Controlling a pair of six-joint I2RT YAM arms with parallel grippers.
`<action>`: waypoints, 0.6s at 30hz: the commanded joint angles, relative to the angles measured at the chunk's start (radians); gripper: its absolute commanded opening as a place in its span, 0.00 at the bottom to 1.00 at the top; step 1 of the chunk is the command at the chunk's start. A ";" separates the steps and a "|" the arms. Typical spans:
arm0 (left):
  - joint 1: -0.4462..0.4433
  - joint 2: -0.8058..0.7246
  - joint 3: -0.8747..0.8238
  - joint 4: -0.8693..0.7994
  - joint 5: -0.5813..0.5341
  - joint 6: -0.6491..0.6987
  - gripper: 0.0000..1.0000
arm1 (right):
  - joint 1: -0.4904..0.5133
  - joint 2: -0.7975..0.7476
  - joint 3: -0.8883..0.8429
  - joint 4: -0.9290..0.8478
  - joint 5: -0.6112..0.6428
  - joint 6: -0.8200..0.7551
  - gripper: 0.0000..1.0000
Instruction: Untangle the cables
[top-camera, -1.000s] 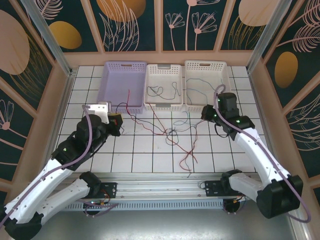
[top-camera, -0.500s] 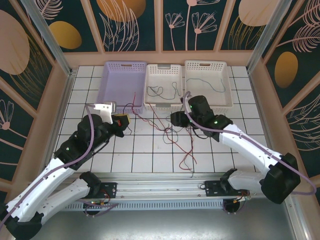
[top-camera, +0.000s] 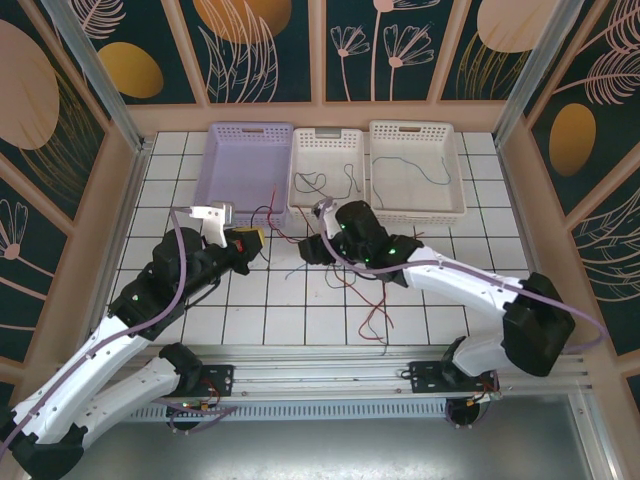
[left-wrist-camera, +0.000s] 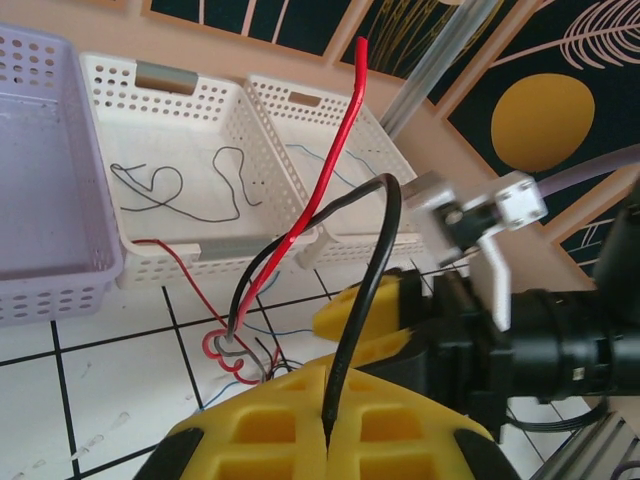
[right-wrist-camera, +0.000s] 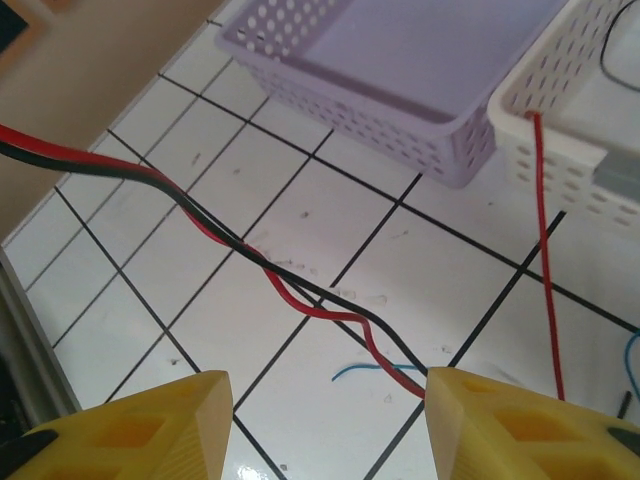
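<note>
Room is lying open at the far corners and along both side edges of the tiled worktop (top-camera: 290, 320). Three baskets are lining its far edge: one lilac basket (top-camera: 235, 160) and two white baskets (top-camera: 327, 132). The cables (top-camera: 350, 275) are sprawling mid-worktop in a red, black and blue tangle, too knotted to count. The left gripper (left-wrist-camera: 328, 440) is clamping a black cable (left-wrist-camera: 375, 270) between closed fingers, a red cable (left-wrist-camera: 345, 130) rising beside it. The right gripper (right-wrist-camera: 330, 400) is hovering spread wide, gripping nothing, above twisted red and black strands.

I see the right gripper (top-camera: 311, 250) over the tangled cables (top-camera: 348, 279), and the left gripper (top-camera: 251, 239) just left of them.
</note>
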 joint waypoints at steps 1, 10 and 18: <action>0.004 -0.015 0.007 0.033 0.021 -0.015 0.00 | 0.007 0.047 0.024 0.069 0.011 -0.042 0.53; 0.004 -0.039 0.009 0.024 0.008 -0.017 0.00 | 0.031 0.077 -0.056 0.145 -0.018 -0.006 0.46; 0.005 -0.023 0.002 0.044 0.017 -0.027 0.00 | 0.120 0.066 -0.102 0.190 0.039 -0.008 0.46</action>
